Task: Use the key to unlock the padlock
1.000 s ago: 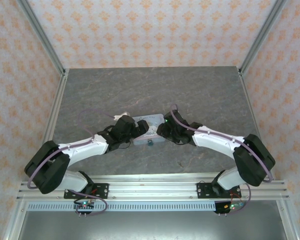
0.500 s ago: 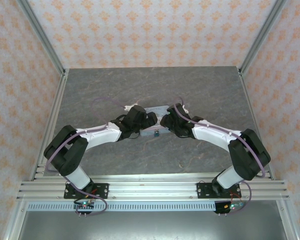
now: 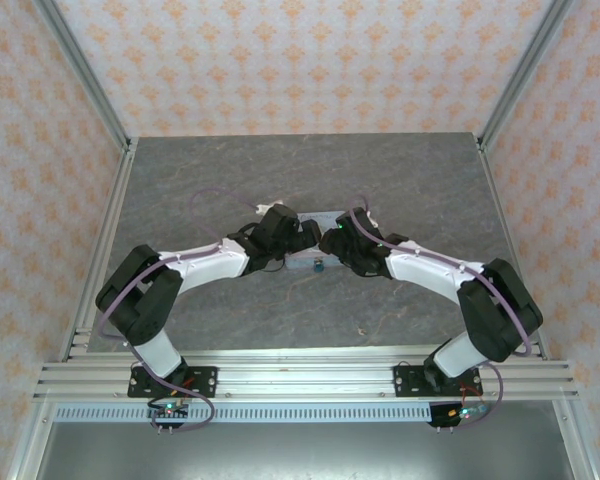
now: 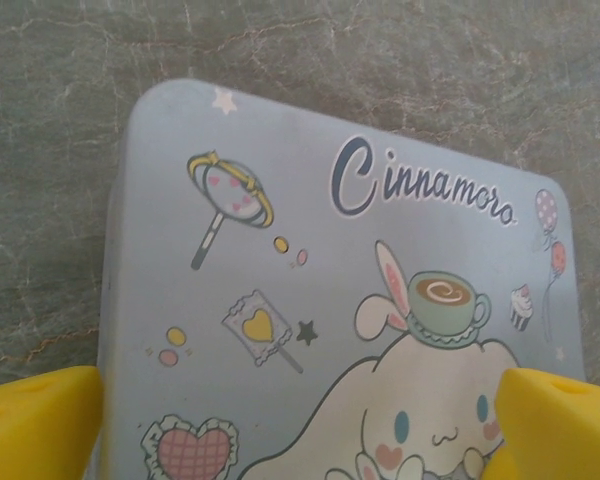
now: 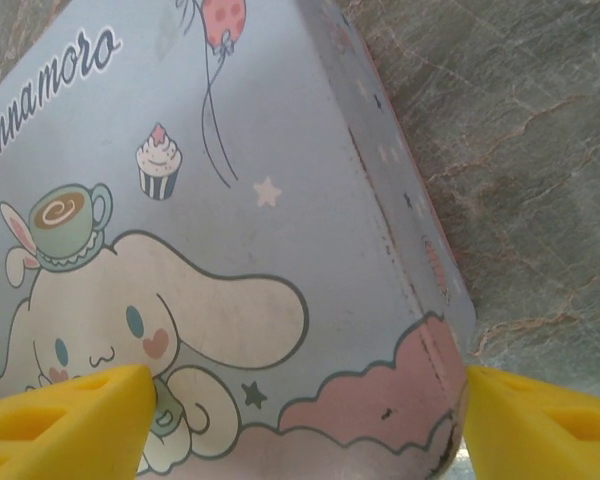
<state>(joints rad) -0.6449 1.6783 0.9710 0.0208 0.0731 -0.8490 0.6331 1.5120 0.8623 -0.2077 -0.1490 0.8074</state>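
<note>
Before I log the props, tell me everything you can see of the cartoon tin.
The tin is a pastel-blue rectangle with rounded corners, seemingly painted metal, printed with a white long-eared dog, teacup, balloons and "Cinnamoro". It lies flat, closed, on the grey table, the left hand and right hand straddling it.

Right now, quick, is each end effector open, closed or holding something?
Left end effector: open, over the pastel blue rectangular cartoon-dog tin, holding nothing.
Right end effector: open over the same tin, holding nothing.
</note>
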